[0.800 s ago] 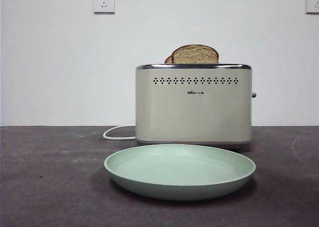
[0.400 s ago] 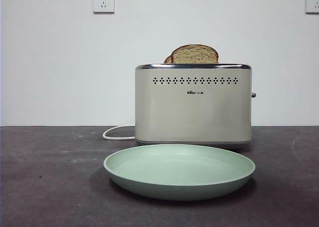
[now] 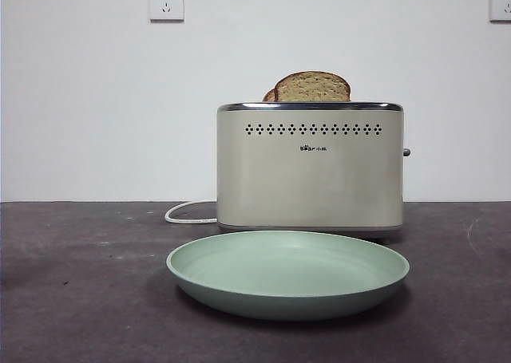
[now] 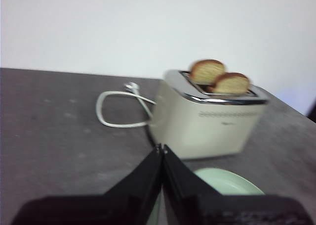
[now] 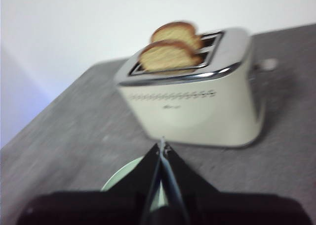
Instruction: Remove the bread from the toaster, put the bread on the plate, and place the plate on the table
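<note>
So, the dark grey-brown table (image 3: 72,299) carries everything. Cream-beige toaster (image 3: 310,167) stands at the back, white cord (image 3: 188,213) trailing off its side. Mint-green plate (image 3: 287,274) lies flat on the table just in front of the toaster. Two speckled bread slices (image 3: 312,87) stick up from the slots, one behind the other. Left gripper (image 4: 162,148) hovers above the table near the plate, jaws pressed together, holding nothing. Right gripper (image 5: 162,145), likewise closed and empty, hangs high off to the side of the plate, facing the toaster.
</note>
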`<move>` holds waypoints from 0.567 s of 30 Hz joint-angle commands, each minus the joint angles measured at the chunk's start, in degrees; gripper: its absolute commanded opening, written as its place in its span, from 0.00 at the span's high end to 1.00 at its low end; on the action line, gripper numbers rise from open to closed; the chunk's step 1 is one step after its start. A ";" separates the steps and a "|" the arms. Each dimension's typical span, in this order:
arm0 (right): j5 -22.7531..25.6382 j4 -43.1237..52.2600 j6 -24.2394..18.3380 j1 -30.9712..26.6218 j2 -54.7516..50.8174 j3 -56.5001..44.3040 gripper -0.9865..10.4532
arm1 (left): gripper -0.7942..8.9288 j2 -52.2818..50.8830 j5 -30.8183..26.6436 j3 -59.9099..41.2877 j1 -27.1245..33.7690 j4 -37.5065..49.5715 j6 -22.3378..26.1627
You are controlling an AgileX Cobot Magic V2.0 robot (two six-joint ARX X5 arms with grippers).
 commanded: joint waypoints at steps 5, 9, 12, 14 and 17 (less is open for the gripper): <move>-6.14 -18.62 -9.31 0.13 8.52 14.16 0.92 | 0.92 6.71 8.46 11.26 0.09 -11.85 5.53; -6.51 -27.56 -13.14 0.15 10.80 18.67 0.92 | 0.92 9.33 10.86 15.98 -0.26 -17.40 7.87; -8.74 -30.77 -15.15 0.17 11.04 19.67 0.92 | 0.92 10.38 11.54 18.14 -0.74 -18.93 8.31; -8.96 -30.91 -15.21 0.17 10.99 19.67 0.92 | 0.92 10.82 11.52 18.88 -1.01 -18.95 8.31; -9.01 -30.91 -15.21 0.17 10.99 19.67 0.92 | 0.93 10.97 11.56 19.12 -1.09 -18.99 8.26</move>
